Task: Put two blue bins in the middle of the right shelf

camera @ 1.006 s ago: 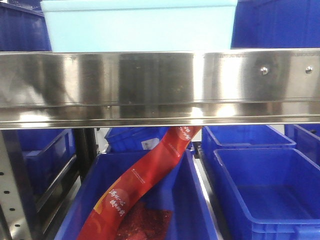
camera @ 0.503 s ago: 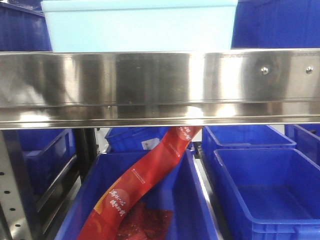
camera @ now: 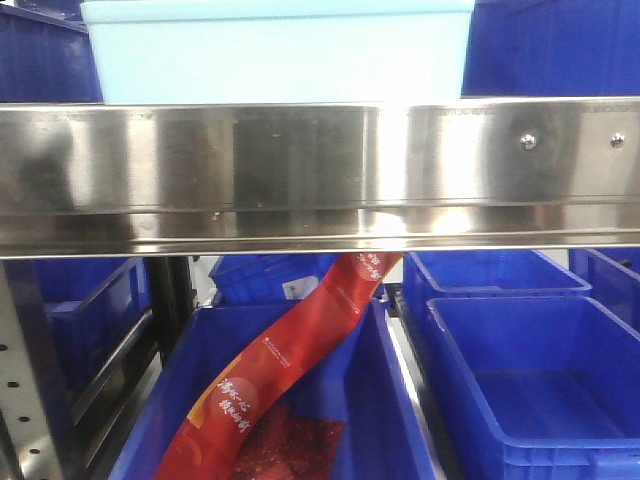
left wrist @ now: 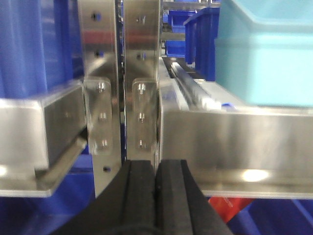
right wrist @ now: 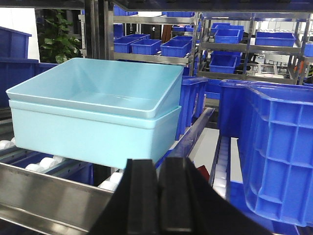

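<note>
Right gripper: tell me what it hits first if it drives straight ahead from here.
Probably the pale blue bins, two nested on the roller shelf, near their front right corner. The right gripper is shut and points just right of that corner, so it might slip past beside the dark blue bin. Depth is unclear.

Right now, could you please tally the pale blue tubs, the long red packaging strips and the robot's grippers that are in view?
Pale blue tubs: 2, one nested in the other
Long red strip: 1
Grippers: 2, left gripper and right gripper, both shut
Total: 5
</note>
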Robot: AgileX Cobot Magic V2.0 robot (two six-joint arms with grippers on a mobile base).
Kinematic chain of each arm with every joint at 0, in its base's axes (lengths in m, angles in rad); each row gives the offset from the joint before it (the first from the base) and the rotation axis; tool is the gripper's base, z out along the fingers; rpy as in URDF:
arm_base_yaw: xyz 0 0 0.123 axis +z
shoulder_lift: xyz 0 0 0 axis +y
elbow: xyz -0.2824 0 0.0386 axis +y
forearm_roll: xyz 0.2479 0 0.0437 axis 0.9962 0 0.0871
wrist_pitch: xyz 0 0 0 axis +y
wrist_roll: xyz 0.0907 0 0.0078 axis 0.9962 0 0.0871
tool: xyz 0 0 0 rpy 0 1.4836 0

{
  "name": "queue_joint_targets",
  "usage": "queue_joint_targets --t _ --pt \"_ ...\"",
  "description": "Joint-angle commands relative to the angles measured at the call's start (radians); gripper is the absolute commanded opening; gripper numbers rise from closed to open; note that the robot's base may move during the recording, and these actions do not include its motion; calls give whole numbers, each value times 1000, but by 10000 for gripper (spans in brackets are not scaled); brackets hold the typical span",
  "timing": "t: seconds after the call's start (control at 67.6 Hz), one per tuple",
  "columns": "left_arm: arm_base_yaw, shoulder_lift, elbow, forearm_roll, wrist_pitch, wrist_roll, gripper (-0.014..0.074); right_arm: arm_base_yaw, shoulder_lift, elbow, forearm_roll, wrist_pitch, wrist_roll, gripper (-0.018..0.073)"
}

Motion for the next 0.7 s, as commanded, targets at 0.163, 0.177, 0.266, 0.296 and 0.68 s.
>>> queue_joint_targets --t 0.163,0.177,0.266,0.296,0.68 --pt "2 -10 16 -8 -53 9 -111 -3 -4 2 -10 -23 -5 -162" --pt "2 -10 16 -8 -59 9 -111 -3 -4 2 -10 -23 -5 -162" --pt "2 -10 16 -8 -77 9 -111 -3 -4 2 -10 -23 -5 -162" --pt "2 -10 16 -8 -79 9 -111 -3 -4 2 -10 -23 -5 -162" --pt "2 -10 16 -8 -79 9 -111 -3 -4 2 -10 -23 -5 -162"
